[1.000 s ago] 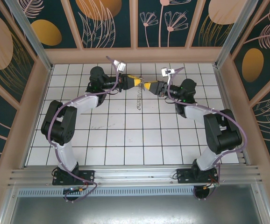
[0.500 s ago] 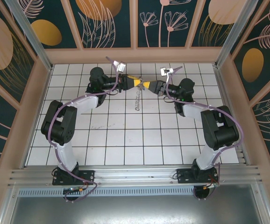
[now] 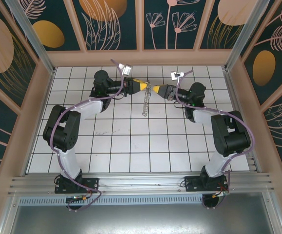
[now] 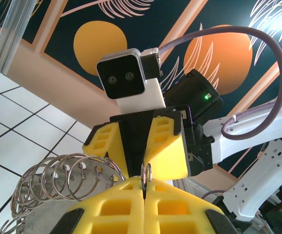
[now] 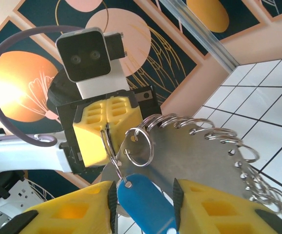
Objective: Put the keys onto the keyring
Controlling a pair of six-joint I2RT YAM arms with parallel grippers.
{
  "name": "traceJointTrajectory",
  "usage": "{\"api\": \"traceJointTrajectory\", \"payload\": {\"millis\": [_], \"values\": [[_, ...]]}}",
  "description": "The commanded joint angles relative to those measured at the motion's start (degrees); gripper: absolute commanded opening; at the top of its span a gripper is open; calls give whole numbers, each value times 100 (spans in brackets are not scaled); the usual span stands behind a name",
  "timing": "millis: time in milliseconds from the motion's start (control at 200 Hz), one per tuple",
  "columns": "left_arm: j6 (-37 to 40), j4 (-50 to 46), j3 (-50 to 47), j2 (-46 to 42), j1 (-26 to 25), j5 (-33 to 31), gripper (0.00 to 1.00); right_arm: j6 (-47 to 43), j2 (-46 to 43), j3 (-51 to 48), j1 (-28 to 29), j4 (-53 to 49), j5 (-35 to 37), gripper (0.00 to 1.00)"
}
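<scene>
The left gripper [image 4: 145, 187] is clenched on a thin loop of the keyring [image 5: 204, 151], whose ring-fringed disc hangs just beside it. The blue key [image 5: 146, 209] dangles close to the left gripper, between the right gripper's [image 5: 144, 189] parted jaws. I cannot tell whether it is gripped or let go. I'd hold the left gripper steady and check the key's small ring is fully threaded.
</scene>
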Motion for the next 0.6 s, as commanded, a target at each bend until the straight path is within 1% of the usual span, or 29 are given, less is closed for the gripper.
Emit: {"api": "traceJointTrajectory", "payload": {"millis": [0, 435, 530, 596], "values": [[-49, 425, -32, -200, -30, -11, 0, -77, -207, 55, -7, 210, -7, 37], [-152, 523, -4, -135, -30, -17, 0, 95, 98, 439, 189, 437, -120, 38], [-167, 546, -4, -140, -30, -39, 0, 243, 205, 488, 226, 633, -181, 34], [-170, 557, -2, -146, -31, -60, 0, 318, 235, 452, 228, 774, -227, 27]]}}
